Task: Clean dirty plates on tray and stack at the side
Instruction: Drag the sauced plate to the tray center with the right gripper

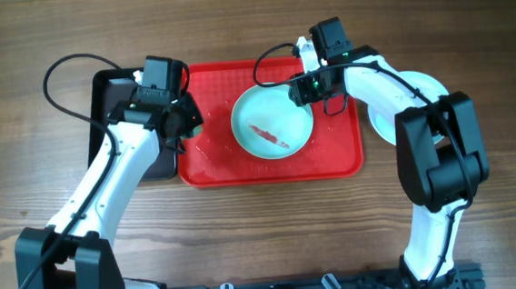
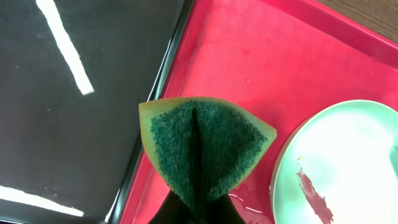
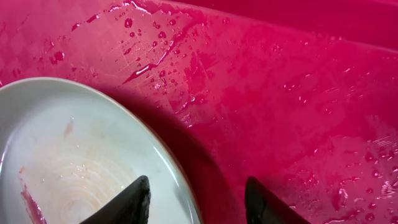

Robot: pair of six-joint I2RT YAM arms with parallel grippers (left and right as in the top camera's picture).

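Find the pale blue plate [image 1: 272,121] lying flat on the red tray [image 1: 214,161], right of centre, with a red smear [image 1: 269,136] across its well. Judge it stiff and fairly light, breakable if dropped, and probably slick: see the water drops [image 3: 155,68] beaded on the tray floor just beside it. Expect sliding under a sideways push, not bending.

Take hold at the raised rim, not the well. See the right gripper [image 1: 307,85] placed for just that at the plate's far right edge: jaws apart, one fingertip [image 3: 134,199] over the plate's inside, the other over bare tray, rim between and not yet pinched. Close squarely and deep enough to resist slipping on a wet surface.

See the left gripper [image 1: 182,122] at the tray's left edge, beside the black tray [image 1: 109,91], jaws clamped on a folded sponge [image 2: 205,143], green scouring face showing, apart from the plate. Treat the sponge as soft and yielding, fit for pressing on the smear once the rim is steadied.

Note another pale plate [image 1: 422,86] on the worktop [image 1: 247,245] right of the tray, partly hidden under the right arm [image 1: 440,150]; cannot tell whether one or several.
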